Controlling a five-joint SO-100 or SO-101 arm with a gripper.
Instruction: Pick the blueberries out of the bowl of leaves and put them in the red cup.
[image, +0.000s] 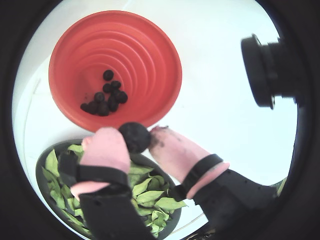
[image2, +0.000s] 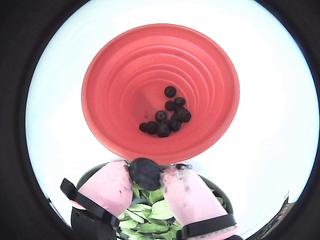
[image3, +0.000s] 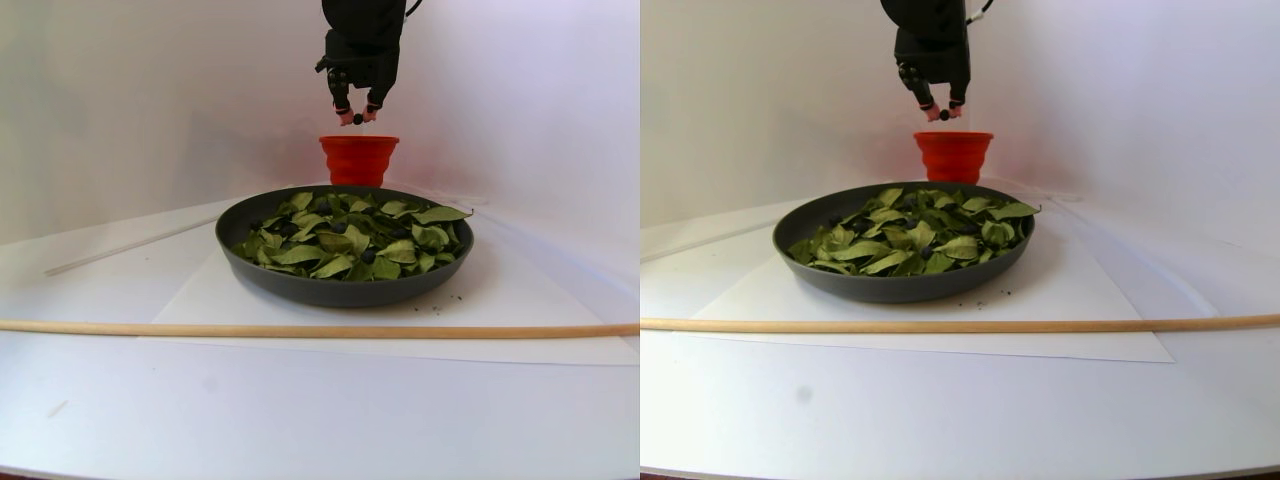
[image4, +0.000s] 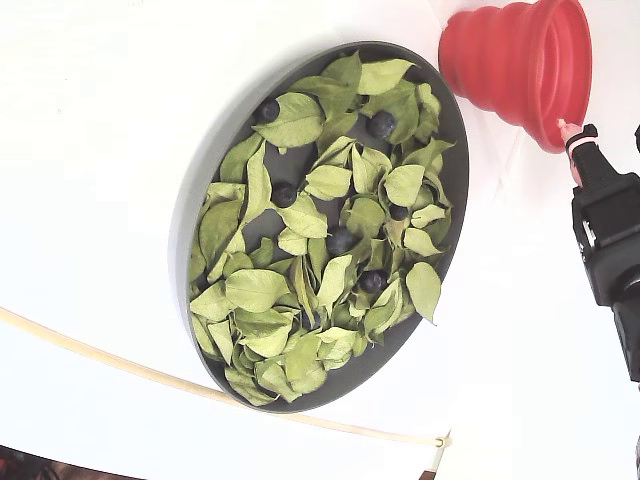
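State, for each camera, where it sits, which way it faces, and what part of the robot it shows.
A wrist view: above gripper, facing down at red cup; pink fingers visible.
Another wrist view: the same, cup centred.
Stereo pair view: table height, level across bowl; arm hangs above.
Fixed view: overhead, rotated; gripper at right edge.
All share the held blueberry or cup.

The gripper (image2: 146, 172) pinches one berry (image2: 145, 173) between two pink fingertips (image2: 111, 186), just short of the near rim of the red cup (image2: 120, 75). Down in the cup sits a cluster of berries (image2: 167, 119), maybe nine, hard to count. Below the fingers, green leaves (image2: 150, 212) fill the dark bowl (image2: 222, 197).
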